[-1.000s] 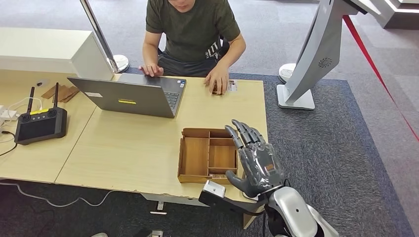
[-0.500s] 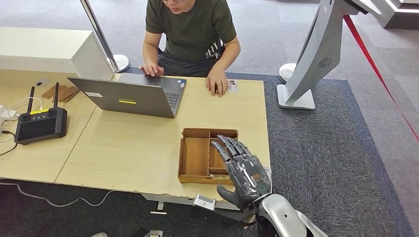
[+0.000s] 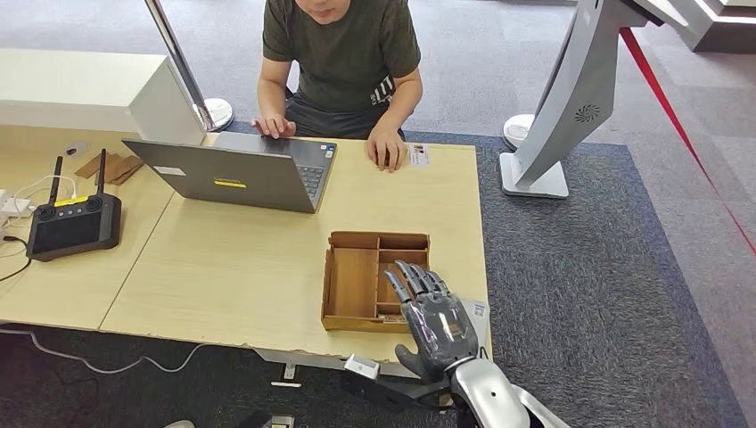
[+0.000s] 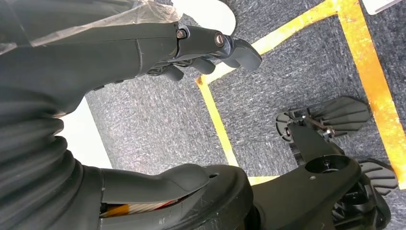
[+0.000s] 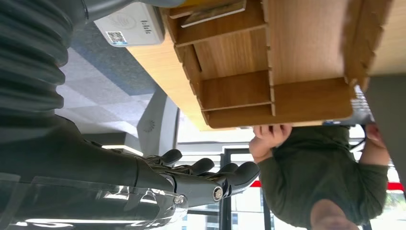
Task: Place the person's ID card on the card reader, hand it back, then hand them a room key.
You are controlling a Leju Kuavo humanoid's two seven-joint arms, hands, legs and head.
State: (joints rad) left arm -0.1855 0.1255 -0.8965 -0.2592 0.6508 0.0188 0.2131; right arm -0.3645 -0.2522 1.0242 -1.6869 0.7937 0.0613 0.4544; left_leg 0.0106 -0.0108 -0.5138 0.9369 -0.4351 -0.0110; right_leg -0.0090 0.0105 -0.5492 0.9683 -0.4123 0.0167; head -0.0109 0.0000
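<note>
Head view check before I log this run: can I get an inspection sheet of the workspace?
Surface: light wooden table, two tops butted together.
Job's things: wooden tray with compartments near the front edge; a small card beside the person's hand; white card reader by the tray.
Clutter: open laptop, black controller with antennas, cardboard scraps.
Hands: right hand open above the tray's near right corner; left hand hanging over the carpet, holding nothing.
Cables: white cable below the table's front edge.
Surroundings: grey carpet, white kiosk, stanchion post.
</note>
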